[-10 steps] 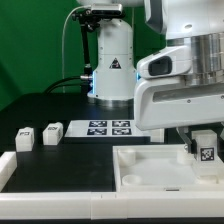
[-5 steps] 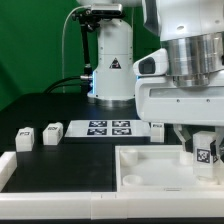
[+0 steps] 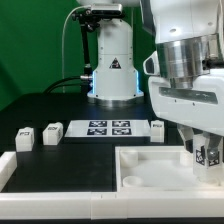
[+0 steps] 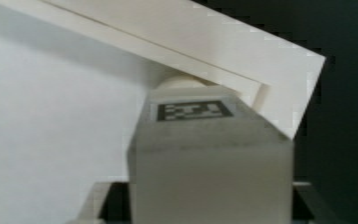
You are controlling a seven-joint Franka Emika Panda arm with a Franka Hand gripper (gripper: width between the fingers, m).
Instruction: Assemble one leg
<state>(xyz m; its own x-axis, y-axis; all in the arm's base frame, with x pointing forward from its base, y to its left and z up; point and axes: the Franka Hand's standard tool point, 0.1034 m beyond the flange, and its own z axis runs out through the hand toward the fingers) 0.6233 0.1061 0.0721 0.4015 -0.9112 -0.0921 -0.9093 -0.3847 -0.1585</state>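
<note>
My gripper (image 3: 207, 152) is shut on a white leg (image 3: 208, 157) with a black-and-white tag. It holds the leg upright at the near right corner of the large white tabletop (image 3: 150, 172) on the exterior view's right. In the wrist view the leg (image 4: 201, 150) fills the middle between the dark fingers (image 4: 108, 200), its tag facing the camera, with the tabletop's raised rim (image 4: 194, 45) just beyond it. Whether the leg touches the tabletop is hidden.
Two more legs (image 3: 25, 138) (image 3: 52, 132) stand on the exterior view's left, and a third (image 3: 158, 128) stands behind the tabletop. The marker board (image 3: 108, 127) lies at the middle back. A white rail (image 3: 8, 167) borders the front left. The robot base (image 3: 112, 60) stands behind.
The wrist has turned. The held leg has turned with it.
</note>
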